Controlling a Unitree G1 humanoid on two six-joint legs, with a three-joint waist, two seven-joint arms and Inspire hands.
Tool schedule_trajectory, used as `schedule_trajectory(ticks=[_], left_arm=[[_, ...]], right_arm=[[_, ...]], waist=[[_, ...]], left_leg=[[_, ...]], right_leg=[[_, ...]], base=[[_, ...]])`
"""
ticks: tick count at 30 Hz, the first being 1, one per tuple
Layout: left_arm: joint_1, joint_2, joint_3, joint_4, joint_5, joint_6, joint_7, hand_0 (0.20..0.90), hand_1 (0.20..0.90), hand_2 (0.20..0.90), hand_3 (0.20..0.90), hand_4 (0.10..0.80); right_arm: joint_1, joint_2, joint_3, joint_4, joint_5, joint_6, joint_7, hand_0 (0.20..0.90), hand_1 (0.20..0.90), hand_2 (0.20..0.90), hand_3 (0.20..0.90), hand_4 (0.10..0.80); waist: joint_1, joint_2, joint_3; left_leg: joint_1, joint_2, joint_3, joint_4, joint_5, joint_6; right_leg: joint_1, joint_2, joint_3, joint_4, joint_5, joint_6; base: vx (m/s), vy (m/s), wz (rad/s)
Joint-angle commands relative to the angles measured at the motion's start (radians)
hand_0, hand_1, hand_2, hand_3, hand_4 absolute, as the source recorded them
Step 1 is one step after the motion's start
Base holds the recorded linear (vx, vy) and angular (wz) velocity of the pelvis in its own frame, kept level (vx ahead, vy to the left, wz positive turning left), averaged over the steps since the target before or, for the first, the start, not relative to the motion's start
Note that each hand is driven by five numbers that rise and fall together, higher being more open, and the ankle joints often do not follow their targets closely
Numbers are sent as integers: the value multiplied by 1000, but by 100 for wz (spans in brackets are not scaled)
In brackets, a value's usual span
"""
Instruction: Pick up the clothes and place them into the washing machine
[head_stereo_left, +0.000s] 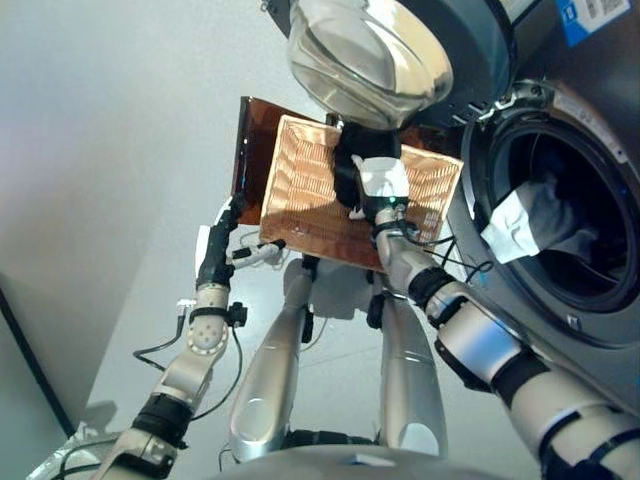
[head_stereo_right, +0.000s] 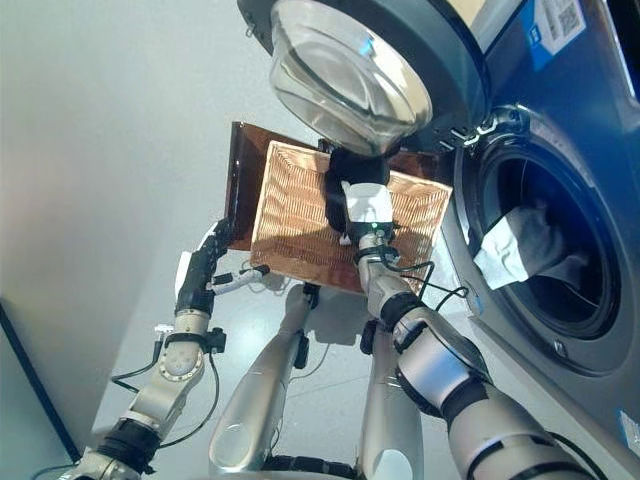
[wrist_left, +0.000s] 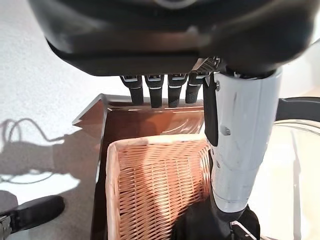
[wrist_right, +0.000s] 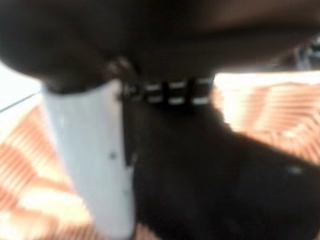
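The right hand (head_stereo_right: 366, 212) reaches into the wicker basket (head_stereo_right: 290, 215), fingers curled on a black garment (wrist_right: 220, 180) there. The left hand (head_stereo_right: 198, 268) hangs beside the basket, fingers straight, empty. Grey and white clothes (head_stereo_right: 530, 240) lie in the washer drum (head_stereo_right: 545, 255), door (head_stereo_right: 350, 70) open.

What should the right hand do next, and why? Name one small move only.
Probably close the right hand on the dark garment in the wicker basket and lift. The hand sits right over that cloth, the washing machine door is open with clothes already in the drum, and the left hand waits open at the basket's edge.
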Motion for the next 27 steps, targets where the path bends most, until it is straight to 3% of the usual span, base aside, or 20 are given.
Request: schedule_trajectory(ticks=[1,11,27], left_arm=[[50,57,64,-139,40,-44,18,900,900,900,900,800],[45,45,84,-126,41,-44,34,900,900,900,900,800],[40,38,72,-138,40,-48,27,900,900,900,900,800]], right_arm=[[-14,-46,1,-35,-36,31,59,200,200,200,200,300],[50,-112,-47,-204,-67,40,61,200,200,200,200,300],[-49,-16,-51,26,49,11,12,200,200,200,200,300]], waist=[[12,21,0],[-4,13,0],[10,32,0]], left_leg=[[2,-54,1,-106,-8,2],[-3,-51,8,-106,-10,2],[32,-54,8,-106,-17,3]], right_leg=[[-81,0,1,7,-6,44],[-95,-2,1,19,-8,48],[-70,-5,4,26,-8,48]], base=[[0,0,0],[0,0,0],[0,0,0]])
